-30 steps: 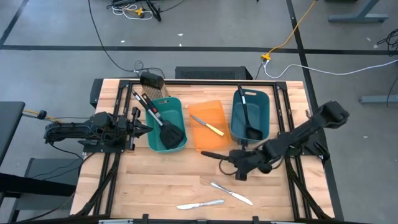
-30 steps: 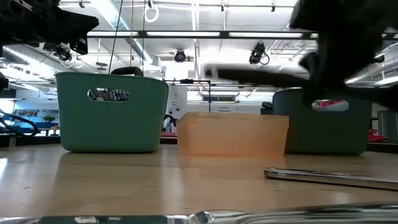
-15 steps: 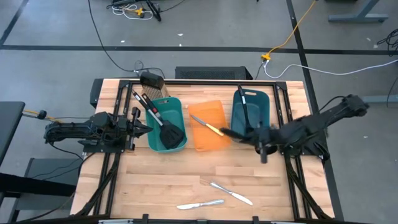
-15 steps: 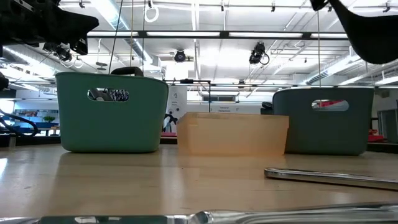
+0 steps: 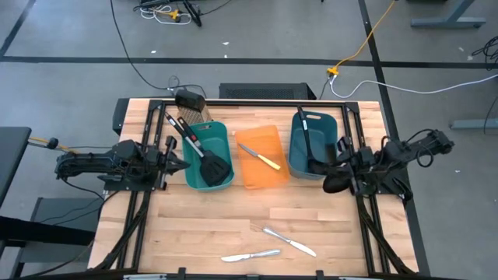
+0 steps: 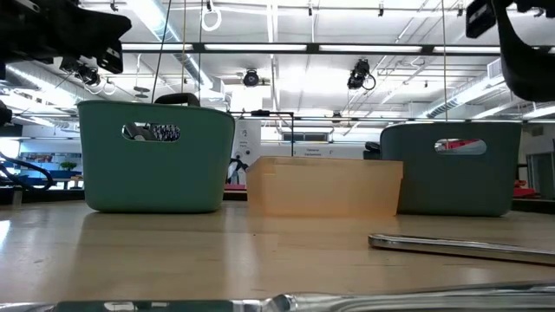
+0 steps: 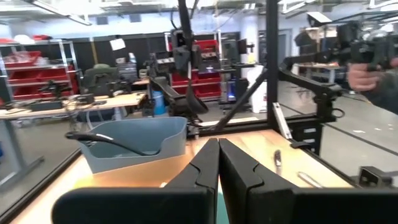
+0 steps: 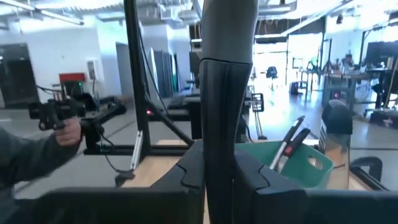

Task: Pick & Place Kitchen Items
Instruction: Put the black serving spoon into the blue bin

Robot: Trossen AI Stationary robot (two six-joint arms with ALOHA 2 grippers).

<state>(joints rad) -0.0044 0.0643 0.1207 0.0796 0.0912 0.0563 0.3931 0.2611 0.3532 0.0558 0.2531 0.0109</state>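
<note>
My right gripper [image 5: 333, 167] hovers at the near right corner of the blue bin [image 5: 313, 144], shut on a black ladle [image 8: 219, 112]. A second black ladle [image 5: 303, 131] lies in that bin. Two black slotted spatulas [image 5: 204, 158] lean in the teal bin [image 5: 221, 140]. The yellow-handled knife [image 5: 261, 158] lies in the orange bin [image 5: 268, 175]. Two silver knives [image 5: 289, 242] [image 5: 250, 255] lie flat on the table's near part. My left gripper [image 5: 185, 162] is shut on nothing, left of the teal bin. My right gripper pinches the ladle's slim black handle [image 8: 219, 155] between its two fingers [image 8: 189, 171]. The fingers come in about level from the table's right side and lie across the handle. The ladle stands roughly upright, clear of the table, and its upper part runs out of the wrist view.
The three bins stand in a row across the table's far half. A black box [image 5: 190, 101] sits at the far left. The black frame rails [image 5: 366, 233] run along both sides. A person's hand [image 8: 65, 132] with a dark device shows beyond the table.
My right gripper has risen and drawn back toward the table's right edge, from in front of the orange bin to beside the blue bin. It has tipped up from slanting down to about level. The ladle went with it, from lying level to standing upright.
</note>
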